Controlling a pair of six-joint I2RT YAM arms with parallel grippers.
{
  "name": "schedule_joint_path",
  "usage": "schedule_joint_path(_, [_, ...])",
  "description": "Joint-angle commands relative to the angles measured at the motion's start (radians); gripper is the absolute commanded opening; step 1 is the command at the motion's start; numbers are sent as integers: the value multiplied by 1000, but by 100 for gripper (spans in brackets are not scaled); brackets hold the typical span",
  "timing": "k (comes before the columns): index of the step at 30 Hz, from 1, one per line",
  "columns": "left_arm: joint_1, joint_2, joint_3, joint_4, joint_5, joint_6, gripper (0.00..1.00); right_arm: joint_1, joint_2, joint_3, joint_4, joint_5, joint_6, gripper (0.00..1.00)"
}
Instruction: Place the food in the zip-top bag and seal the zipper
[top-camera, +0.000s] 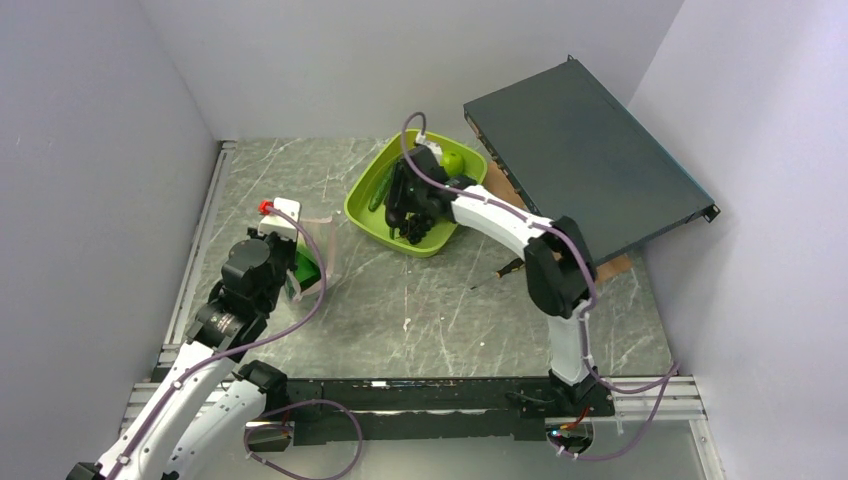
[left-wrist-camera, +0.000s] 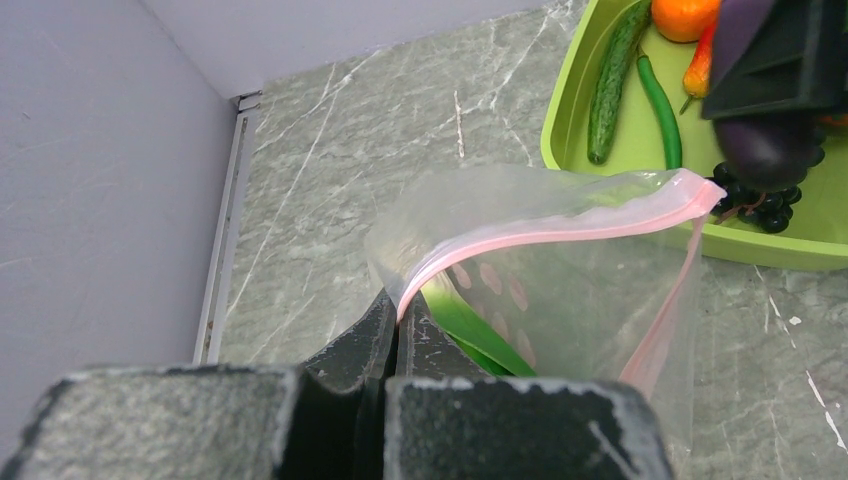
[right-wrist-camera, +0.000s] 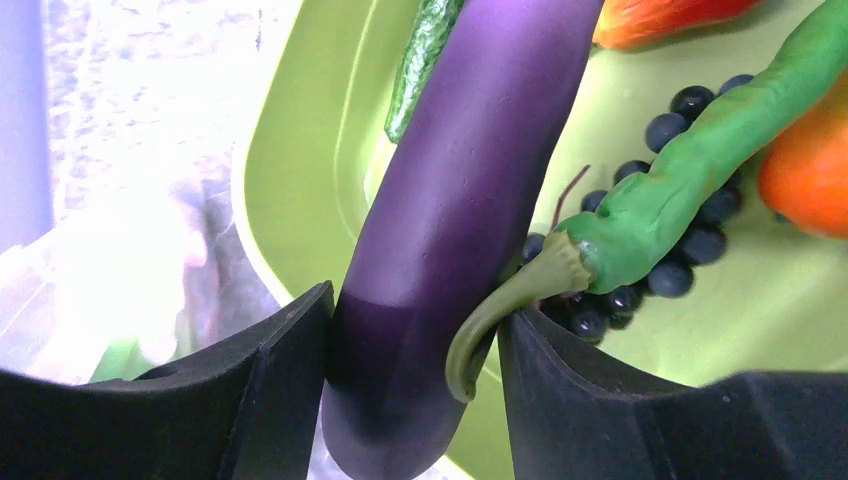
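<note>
Right jaws clamp the eggplant (right-wrist-camera: 440, 230) over the tray (top-camera: 365, 205) at 12 o'clock; left jaws pinch the zip-top bag (left-wrist-camera: 560, 290) at 9 o'clock.

The grey marbled desk (top-camera: 420, 300) carries a lime-green tray (top-camera: 362, 205); to the tray's left the zip-top bag (top-camera: 318, 262), to its right a screwdriver (top-camera: 497, 272) and dark flat box (top-camera: 585, 150).

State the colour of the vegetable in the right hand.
Deep purple: the eggplant held in the right hand, clearest in the right wrist view.
</note>
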Motion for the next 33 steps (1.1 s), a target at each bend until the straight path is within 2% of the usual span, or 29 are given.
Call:
schedule_joint_path(1, [2,-14,26,36,-4,-4,0,-39,-137,-155,116,-150,-41,6])
schedule_joint_path(3, [2,-16,24,41,-3,-4,0,-66,-170,-192,142,-262,-48,0])
schedule_joint_path(10, [4,-12,29,31,-1,-7,0,-97,-268,-309,259,-657,-53,0])
schedule_joint_path(12, [3,-16,27,38,-3,-5,0,-98,-253,-269,210,-713,-99,0])
schedule_joint_path(15, [3,-9,31,30,5,-7,0,-97,-256,-231,146,-753,-144,0])
schedule_joint_path(20, [2,-4,30,31,12,-8,0,-90,-389,-317,203,-807,-175,0])
schedule_joint_path(28, [3,7,37,28,25,-8,0,-73,-547,-412,106,-801,-295,0])
schedule_joint_path(31, [3,8,33,33,17,-5,0,-75,-558,-407,45,-782,-330,0])
schedule_joint_path(33, [3,14,40,27,23,-7,0,-75,-568,-422,67,-798,-325,0])
